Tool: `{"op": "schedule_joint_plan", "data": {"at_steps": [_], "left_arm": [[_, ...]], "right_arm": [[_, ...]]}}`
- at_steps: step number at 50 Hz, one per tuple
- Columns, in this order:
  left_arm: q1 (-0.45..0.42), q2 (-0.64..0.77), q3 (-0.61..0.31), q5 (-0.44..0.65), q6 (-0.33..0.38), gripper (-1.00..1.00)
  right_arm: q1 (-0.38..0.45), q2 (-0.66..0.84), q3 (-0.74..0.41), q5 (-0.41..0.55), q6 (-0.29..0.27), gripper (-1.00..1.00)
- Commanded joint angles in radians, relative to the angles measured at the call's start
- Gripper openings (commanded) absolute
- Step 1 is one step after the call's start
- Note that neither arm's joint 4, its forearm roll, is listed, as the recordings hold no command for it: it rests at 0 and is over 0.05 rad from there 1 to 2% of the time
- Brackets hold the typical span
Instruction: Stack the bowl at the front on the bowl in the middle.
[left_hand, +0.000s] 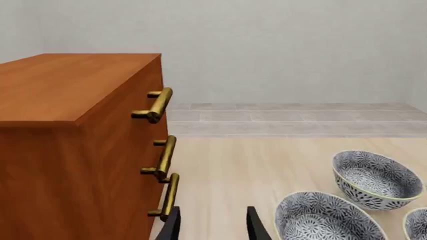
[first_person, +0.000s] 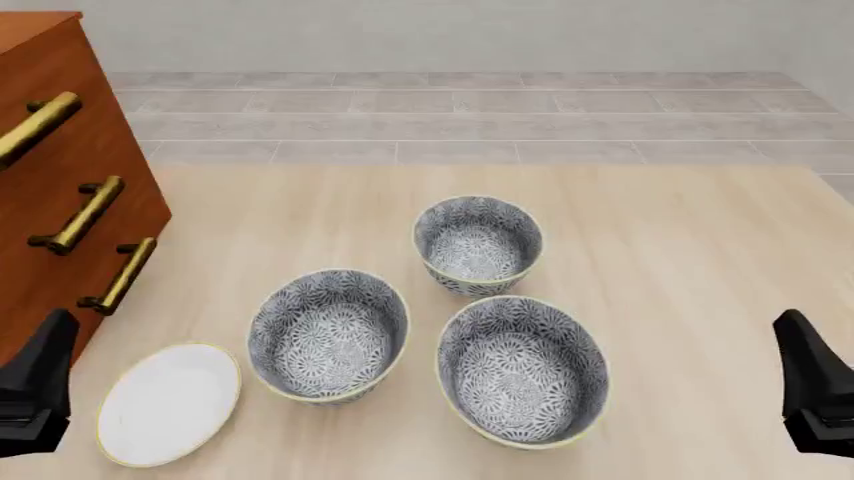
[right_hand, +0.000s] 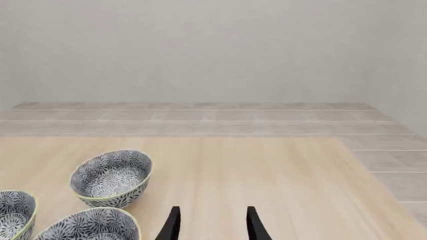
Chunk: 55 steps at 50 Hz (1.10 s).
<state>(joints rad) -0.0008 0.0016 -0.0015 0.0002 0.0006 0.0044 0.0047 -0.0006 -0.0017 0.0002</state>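
Front view: front bowl (first_person: 522, 369) close to middle bowl (first_person: 328, 334); both jaws parted, empty, well apart from bowls; likely nudged neighbour if gripped carelessly

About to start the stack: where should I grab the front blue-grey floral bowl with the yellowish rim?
Pinch the front floral bowl at its right rim, one finger inside, coming from above with the right gripper. It sits upright and open, too wide to span, and that side is unobstructed.

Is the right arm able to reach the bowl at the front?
Probably yes. The right gripper sits open beside the front bowl, with only bare table between them.
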Motion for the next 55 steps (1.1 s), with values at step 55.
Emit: {"op": "schedule_joint_plan", "data": {"at_steps": [55], "left_arm": [[0.014,0.065,-0.013,-0.047,-0.018,1.0]], "right_arm": [[0.295,1.098,-0.429,-0.275,0.284,1.0]]}}
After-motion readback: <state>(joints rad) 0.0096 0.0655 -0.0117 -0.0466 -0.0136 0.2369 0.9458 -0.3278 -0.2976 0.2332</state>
